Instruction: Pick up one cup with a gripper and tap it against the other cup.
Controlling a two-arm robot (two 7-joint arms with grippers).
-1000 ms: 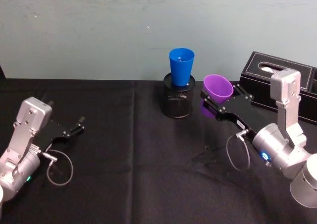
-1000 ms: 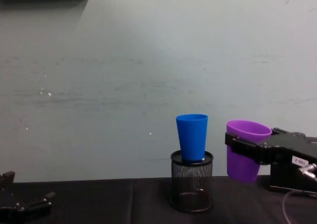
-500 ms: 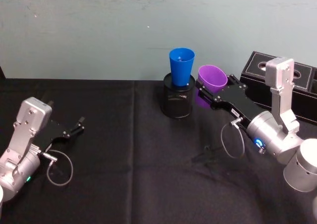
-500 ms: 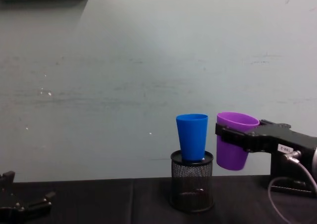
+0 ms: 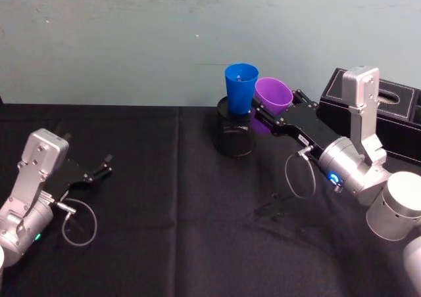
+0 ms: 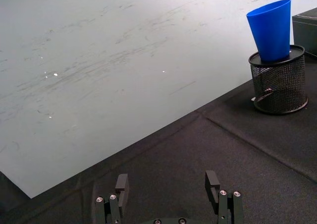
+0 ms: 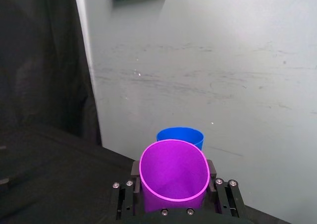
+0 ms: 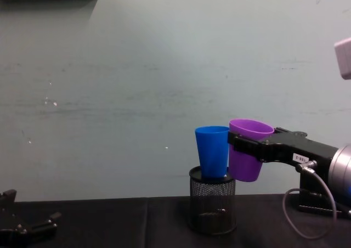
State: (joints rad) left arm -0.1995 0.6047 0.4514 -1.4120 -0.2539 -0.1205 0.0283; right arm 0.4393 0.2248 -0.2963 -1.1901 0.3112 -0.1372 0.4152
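My right gripper [image 5: 268, 115] is shut on the purple cup [image 5: 272, 94], holding it in the air. In the chest view the purple cup [image 8: 248, 156] is close to the right side of the blue cup [image 8: 212, 151]. That tall blue cup [image 5: 241, 87] stands upright on an upturned black mesh pen holder [image 5: 235, 136] at the back of the table. From the right wrist, the purple cup [image 7: 173, 171] sits between the fingers [image 7: 220, 198], with the blue cup [image 7: 180, 135] just behind it. My left gripper [image 6: 169, 186] is open and parked at the table's left, far from the blue cup [image 6: 270, 29].
A black box [image 5: 395, 116] stands at the back right, behind my right arm. The black cloth [image 5: 171, 211] covers the table, and a pale wall [image 8: 137, 83] rises right behind the pen holder [image 8: 212, 201].
My right gripper has carried the purple cup leftward and a little up, from well apart from the blue cup to just short of its side. The left arm has not moved.
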